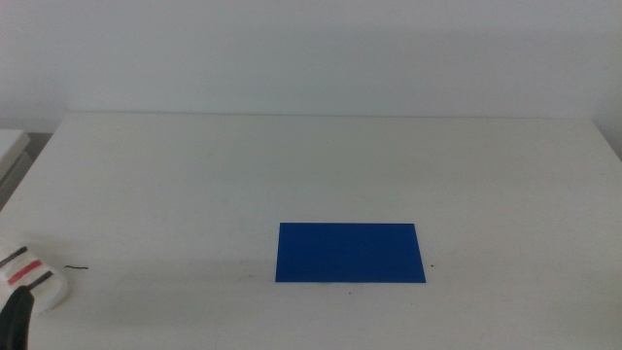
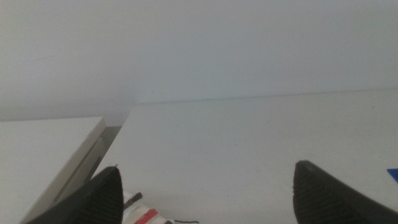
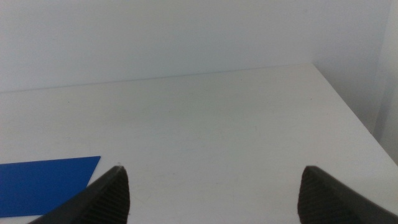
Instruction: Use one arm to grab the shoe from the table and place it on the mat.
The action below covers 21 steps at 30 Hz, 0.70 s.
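The dark blue mat lies flat on the white table, a little in front of its middle. The small white shoe with dark grey and red straps sits at the table's front left corner. My left gripper shows as a dark jaw just in front of the shoe. In the left wrist view the left gripper is open and empty, and the shoe's strap peeks up by one jaw. My right gripper is open and empty, with a corner of the mat beside it. The right arm is out of the middle view.
A second white surface stands beside the table's left edge with a dark gap between them. A short black thread lies right of the shoe. A plain wall rises behind the table's far edge.
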{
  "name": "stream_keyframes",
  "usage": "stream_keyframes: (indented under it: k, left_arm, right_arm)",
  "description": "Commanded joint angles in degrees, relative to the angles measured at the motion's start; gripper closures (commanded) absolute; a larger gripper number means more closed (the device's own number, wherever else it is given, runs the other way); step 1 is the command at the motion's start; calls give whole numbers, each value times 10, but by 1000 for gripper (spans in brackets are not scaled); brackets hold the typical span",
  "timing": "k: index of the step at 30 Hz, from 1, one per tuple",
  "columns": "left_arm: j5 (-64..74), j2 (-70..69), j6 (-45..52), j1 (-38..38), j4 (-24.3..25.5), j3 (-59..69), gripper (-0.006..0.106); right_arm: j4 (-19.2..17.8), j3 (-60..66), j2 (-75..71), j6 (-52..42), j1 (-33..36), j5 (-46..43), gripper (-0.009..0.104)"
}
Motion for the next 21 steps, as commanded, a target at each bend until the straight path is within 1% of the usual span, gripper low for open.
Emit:
stream_keyframes:
  k: [1,4,6,12,14,15,18,21]
  left_arm:
    - [-7,-3,-1,1,1,0,7]
    - [-7,-3,-1,1,5,0,7]
    - [33,27,-17,8,5,-33,7]
    - [292,282,-21,99,4,-302,7]
    - [369,365,-27,129,-4,-388,7]
    - [396,404,-40,141,-7,-418,7]
    - [473,515,-138,176,-10,-509,7]
    - [527,611,-202,194,13,-567,7]
  right_arm:
    - [-3,1,-3,-3,0,-4,16]
    - [-3,1,-3,-3,0,-4,16]
    - [-3,1,-3,-3,0,-4,16]
    - [-3,1,-3,-3,0,-4,16]
    - [-3,1,-3,-3,0,-4,16]
    - [-3,1,-3,-3,0,-4,16]
    - [-3,1,-3,-3,0,-4,16]
    - [-3,1,-3,-3,0,-4,16]
